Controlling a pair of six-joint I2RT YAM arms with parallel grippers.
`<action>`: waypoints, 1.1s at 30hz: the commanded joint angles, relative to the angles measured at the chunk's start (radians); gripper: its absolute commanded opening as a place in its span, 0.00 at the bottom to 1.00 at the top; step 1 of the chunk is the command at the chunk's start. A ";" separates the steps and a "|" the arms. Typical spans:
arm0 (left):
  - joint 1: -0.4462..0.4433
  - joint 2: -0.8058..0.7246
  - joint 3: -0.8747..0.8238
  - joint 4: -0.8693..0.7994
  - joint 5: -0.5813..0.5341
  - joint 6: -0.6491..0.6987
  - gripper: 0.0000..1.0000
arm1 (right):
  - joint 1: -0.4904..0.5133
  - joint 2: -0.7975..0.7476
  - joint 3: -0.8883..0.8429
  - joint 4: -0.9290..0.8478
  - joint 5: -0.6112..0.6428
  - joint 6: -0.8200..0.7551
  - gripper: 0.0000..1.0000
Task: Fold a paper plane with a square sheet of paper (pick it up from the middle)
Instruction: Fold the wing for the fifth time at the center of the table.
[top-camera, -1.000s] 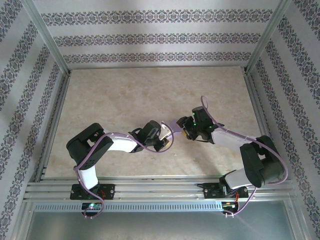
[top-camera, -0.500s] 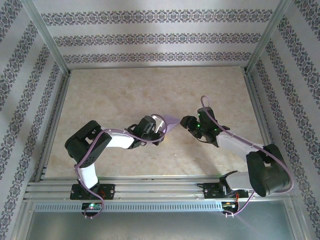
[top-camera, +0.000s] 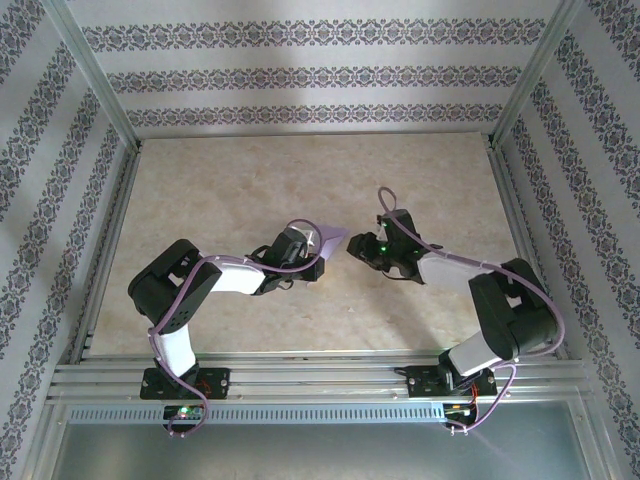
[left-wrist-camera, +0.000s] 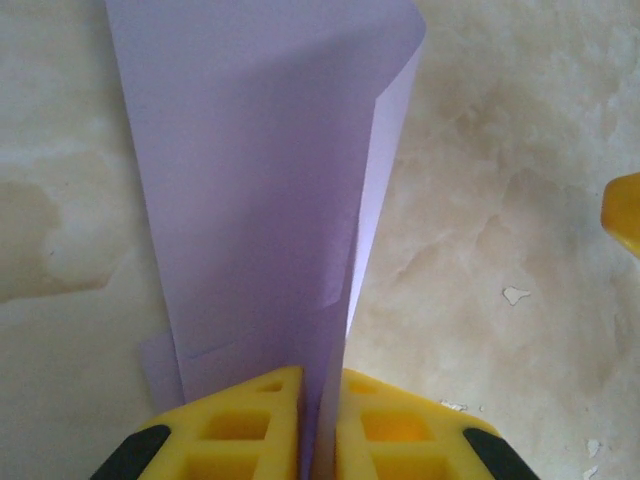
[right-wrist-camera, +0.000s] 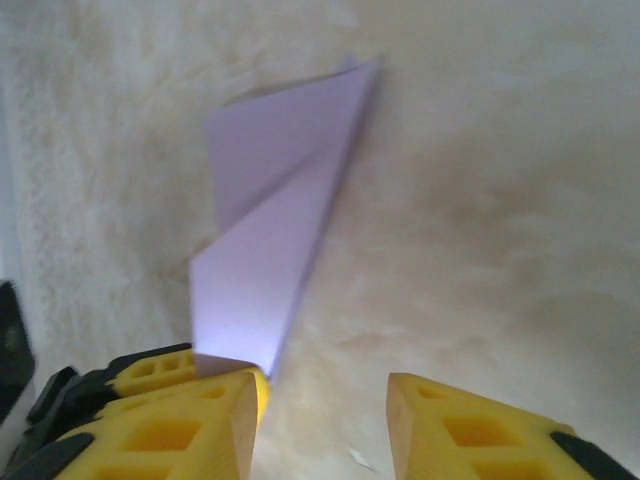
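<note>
The left gripper (left-wrist-camera: 320, 400), reaching inward, pinches the paper (left-wrist-camera: 260, 200); the right gripper (right-wrist-camera: 325, 385) faces it, part-open, empty.

The sheet of paper (left-wrist-camera: 250, 180) is thin, matt lavender paper. The left gripper (left-wrist-camera: 320, 385) has latticed yellow plastic fingers (left-wrist-camera: 250, 400). The table (top-camera: 230, 180) looks like mottled, matt stone.

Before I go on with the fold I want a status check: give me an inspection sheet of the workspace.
Surface: mottled beige table, some staining.
Job's things: sheet of paper, partly folded, not yet a plane.
Clutter: small white flecks on the table.
Grippers: left gripper shut on the sheet of paper; right gripper open, one finger at the sheet's corner.
Cables: lilac cables loop along both arms.
Surroundings: patterned walls, aluminium frame rails.
</note>
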 joint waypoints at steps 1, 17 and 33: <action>0.014 0.015 -0.023 0.018 -0.005 -0.057 0.16 | 0.028 0.054 0.062 0.081 -0.086 -0.054 0.35; 0.037 0.041 -0.030 0.016 0.047 -0.087 0.21 | 0.067 0.297 0.183 0.224 -0.206 -0.018 0.22; 0.058 0.044 -0.029 -0.001 0.077 -0.106 0.22 | 0.061 0.344 0.199 0.230 -0.235 -0.016 0.21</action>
